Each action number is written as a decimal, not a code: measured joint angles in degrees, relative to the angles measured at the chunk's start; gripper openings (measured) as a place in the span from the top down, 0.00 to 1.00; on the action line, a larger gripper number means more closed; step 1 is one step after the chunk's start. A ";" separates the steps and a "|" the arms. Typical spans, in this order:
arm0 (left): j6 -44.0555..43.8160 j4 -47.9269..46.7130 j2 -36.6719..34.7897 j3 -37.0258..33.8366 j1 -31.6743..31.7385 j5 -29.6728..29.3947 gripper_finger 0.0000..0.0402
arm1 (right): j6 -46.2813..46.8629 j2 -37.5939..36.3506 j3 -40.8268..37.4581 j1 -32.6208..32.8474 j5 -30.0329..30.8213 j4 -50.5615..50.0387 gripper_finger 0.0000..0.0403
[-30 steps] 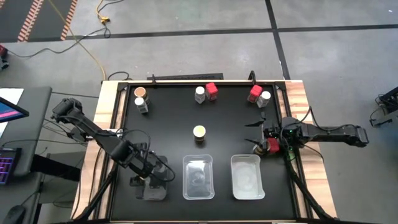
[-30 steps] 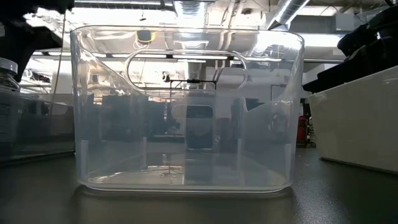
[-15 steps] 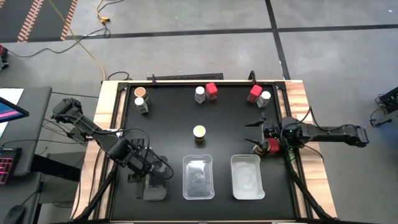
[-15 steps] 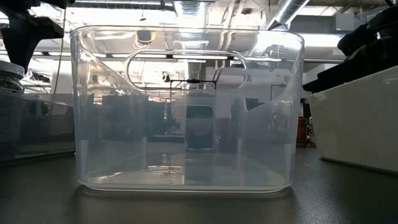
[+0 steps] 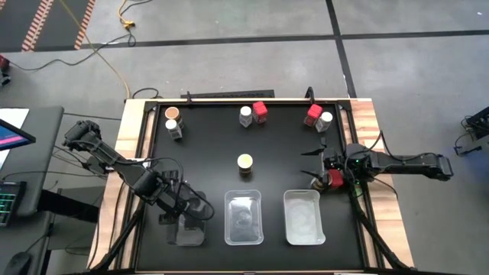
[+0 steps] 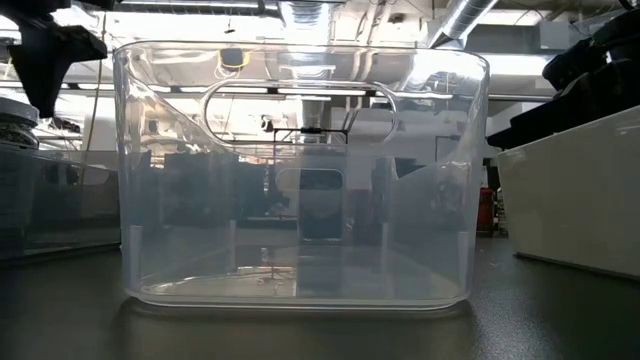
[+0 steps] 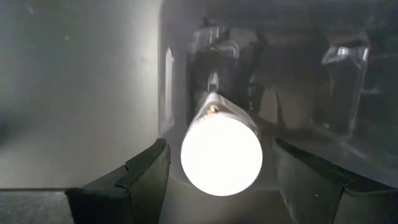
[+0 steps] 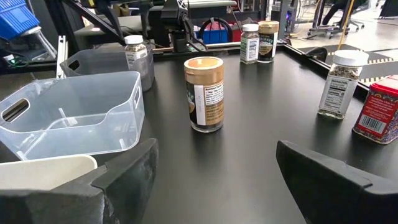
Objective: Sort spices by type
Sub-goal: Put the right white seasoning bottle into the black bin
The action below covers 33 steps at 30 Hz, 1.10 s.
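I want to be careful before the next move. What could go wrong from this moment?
1. The left claw hangs open over the smoky grey plastic tray, its fingers close on both sides of the white round-capped spice jar. Lifting off-centre could catch the cap and tip the jar.
2. The open right claw faces the tan-lidded glass jar, with a white plastic tray close beside the claw. Reaching forward might push that tray.

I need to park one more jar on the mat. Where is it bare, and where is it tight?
Bare: the mat's left middle, between the tan-lid jar pair and the left gripper; also the stretch between the yellow-lid jar and the right gripper. Tight: the near edge, where three trays stand side by side, and the far row of jars.
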 joint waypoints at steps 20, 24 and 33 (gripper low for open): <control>2.45 -1.00 -0.02 6.34 0.04 -6.37 0.35 | 0.00 0.02 0.00 0.01 0.00 -0.02 0.10; 2.17 -4.94 -0.02 8.64 0.07 -9.45 0.35 | 0.00 0.00 0.00 0.00 0.00 -0.01 0.10; 5.01 -4.50 -5.38 10.54 0.09 -11.04 0.35 | 0.00 0.02 0.00 0.00 0.00 -0.02 0.10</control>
